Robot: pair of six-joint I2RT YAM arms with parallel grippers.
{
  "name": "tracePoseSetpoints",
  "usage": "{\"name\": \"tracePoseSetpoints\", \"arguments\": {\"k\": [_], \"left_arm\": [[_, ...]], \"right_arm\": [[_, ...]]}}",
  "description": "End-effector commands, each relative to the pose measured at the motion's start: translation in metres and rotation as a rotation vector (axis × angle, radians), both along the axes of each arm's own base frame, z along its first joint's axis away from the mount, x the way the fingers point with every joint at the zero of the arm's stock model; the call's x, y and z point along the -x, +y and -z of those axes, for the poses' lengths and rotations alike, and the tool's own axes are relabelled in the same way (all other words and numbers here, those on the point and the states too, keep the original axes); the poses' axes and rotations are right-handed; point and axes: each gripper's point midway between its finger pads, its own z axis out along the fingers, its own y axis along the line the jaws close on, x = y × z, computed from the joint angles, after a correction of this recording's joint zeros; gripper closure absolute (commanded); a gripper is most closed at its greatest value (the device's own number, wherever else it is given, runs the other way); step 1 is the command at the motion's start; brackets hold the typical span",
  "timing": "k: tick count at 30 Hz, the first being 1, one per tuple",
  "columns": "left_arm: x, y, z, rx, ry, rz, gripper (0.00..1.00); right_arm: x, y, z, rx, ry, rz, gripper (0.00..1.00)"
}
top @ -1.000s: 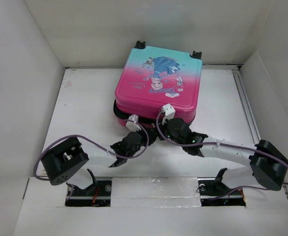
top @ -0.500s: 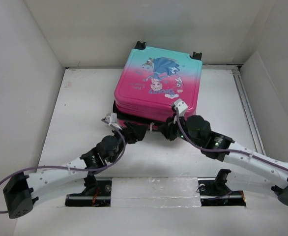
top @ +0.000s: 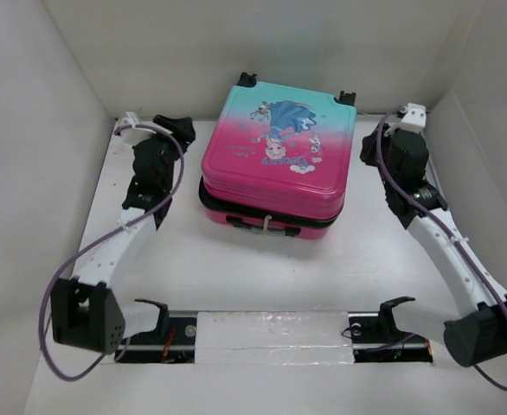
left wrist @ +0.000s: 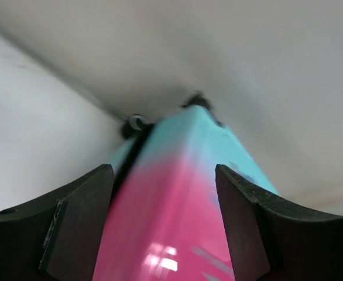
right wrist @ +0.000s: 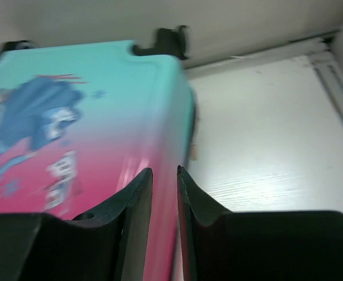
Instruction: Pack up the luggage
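While the luggage (top: 275,169) lies closed and flat at the far middle of the table (top: 193,259), I see my left gripper (left wrist: 164,175) gaping wide beside its left edge, holding nothing. My right gripper (right wrist: 164,172), at its right edge, is barely parted and also empty.

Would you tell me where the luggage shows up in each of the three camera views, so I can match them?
Top external: the luggage lies closed at the centre back of the table.
Left wrist: the luggage is at lower centre, seen edge-on, pink near and teal far.
Right wrist: the luggage fills the left half.
Shared landmark: the black wheel fittings at its teal end.
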Motion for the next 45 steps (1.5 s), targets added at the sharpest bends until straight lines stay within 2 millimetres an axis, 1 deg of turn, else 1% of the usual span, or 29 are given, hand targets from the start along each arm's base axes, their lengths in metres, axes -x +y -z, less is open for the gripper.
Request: {"name": "tracePoseSetpoints", "arguments": {"k": [1, 2, 5, 6, 7, 9, 11, 13, 14, 15, 16, 18, 19, 20, 21, 22, 23, 26, 27, 28, 29, 30, 33, 34, 36, 39, 41, 43, 45], "left_arm": [[-0.03, 0.02, 0.019, 0.099, 0.048, 0.065, 0.35], [-0.046, 0.033, 0.051, 0.103, 0.133, 0.037, 0.35], [-0.066, 0.029, 0.082, 0.089, 0.213, 0.064, 0.35], [-0.072, 0.026, 0.109, 0.079, 0.272, 0.081, 0.35], [-0.074, 0.022, 0.121, 0.079, 0.298, 0.097, 0.36], [-0.076, 0.014, 0.143, 0.08, 0.336, 0.126, 0.36], [-0.074, 0.009, 0.155, 0.086, 0.352, 0.134, 0.36], [-0.065, -0.003, 0.17, 0.081, 0.38, 0.157, 0.36], [-0.061, -0.01, 0.174, 0.078, 0.382, 0.174, 0.36], [-0.054, -0.007, 0.182, 0.075, 0.395, 0.162, 0.36], [-0.047, -0.014, 0.181, 0.073, 0.387, 0.179, 0.37], [-0.035, -0.017, 0.187, 0.069, 0.387, 0.184, 0.37], [-0.022, -0.023, 0.193, 0.062, 0.393, 0.194, 0.37], [-0.015, -0.024, 0.197, 0.057, 0.402, 0.193, 0.37], [-0.009, -0.023, 0.198, 0.058, 0.396, 0.194, 0.37], [0.005, -0.025, 0.212, 0.05, 0.419, 0.195, 0.38], [0.013, -0.029, 0.207, 0.046, 0.404, 0.201, 0.4], [0.041, -0.027, 0.227, 0.037, 0.442, 0.212, 0.41], [0.051, -0.035, 0.217, 0.034, 0.411, 0.232, 0.42], [0.057, -0.035, 0.215, 0.032, 0.394, 0.233, 0.42], [0.069, -0.035, 0.224, 0.025, 0.409, 0.235, 0.42], [0.078, -0.044, 0.212, 0.027, 0.369, 0.269, 0.43], [0.099, -0.057, 0.209, 0.034, 0.345, 0.317, 0.43], [0.106, -0.067, 0.199, 0.041, 0.319, 0.34, 0.43], [0.114, -0.076, 0.196, 0.035, 0.318, 0.347, 0.43], [0.137, -0.107, 0.195, 0.03, 0.333, 0.43, 0.43], [0.153, -0.127, 0.189, 0.023, 0.322, 0.465, 0.43], [0.156, -0.135, 0.174, 0.03, 0.296, 0.45, 0.43], [0.166, -0.141, 0.165, 0.012, 0.29, 0.45, 0.43]], "right_arm": [[-0.028, -0.04, 0.019, -0.025, 0.03, 0.11, 0.7], [-0.04, -0.051, 0.034, -0.047, 0.065, 0.105, 0.67], [-0.056, -0.066, 0.051, -0.069, 0.09, 0.111, 0.67], [-0.061, -0.068, 0.058, -0.071, 0.103, 0.108, 0.67], [-0.07, -0.069, 0.076, -0.072, 0.148, 0.1, 0.67], [-0.084, -0.059, 0.077, -0.091, 0.154, 0.029, 0.67], [-0.092, -0.054, 0.105, -0.086, 0.222, 0.004, 0.67], [-0.1, -0.036, 0.109, -0.112, 0.223, -0.079, 0.67], [-0.105, -0.026, 0.126, -0.117, 0.261, -0.11, 0.67], [-0.107, -0.013, 0.13, -0.116, 0.272, -0.164, 0.67], [-0.11, 0.009, 0.126, -0.117, 0.267, -0.222, 0.67], [-0.112, 0.032, 0.14, -0.096, 0.299, -0.3, 0.68], [-0.112, 0.056, 0.14, -0.09, 0.294, -0.375, 0.68], [-0.11, 0.068, 0.133, -0.092, 0.282, -0.414, 0.68], [-0.111, 0.079, 0.139, -0.08, 0.291, -0.446, 0.69], [-0.11, 0.09, 0.138, -0.08, 0.289, -0.472, 0.69], [-0.109, 0.106, 0.131, -0.067, 0.27, -0.518, 0.69], [-0.106, 0.128, 0.13, -0.085, 0.272, -0.611, 0.69], [-0.108, 0.133, 0.122, -0.092, 0.256, -0.64, 0.69], [-0.109, 0.137, 0.128, -0.088, 0.269, -0.668, 0.69], [-0.106, 0.139, 0.133, -0.083, 0.298, -0.691, 0.69], [-0.108, 0.149, 0.124, -0.066, 0.287, -0.722, 0.69], [-0.105, 0.161, 0.146, -0.004, 0.378, -0.768, 0.69], [-0.107, 0.169, 0.137, 0.014, 0.363, -0.787, 0.69], [-0.106, 0.174, 0.143, 0.037, 0.385, -0.806, 0.69], [-0.108, 0.178, 0.146, 0.035, 0.406, -0.834, 0.68], [-0.11, 0.185, 0.132, 0.037, 0.392, -0.877, 0.65], [-0.109, 0.183, 0.143, 0.064, 0.448, -0.891, 0.62], [-0.121, 0.182, 0.133, 0.08, 0.424, -0.864, 0.59]]}}
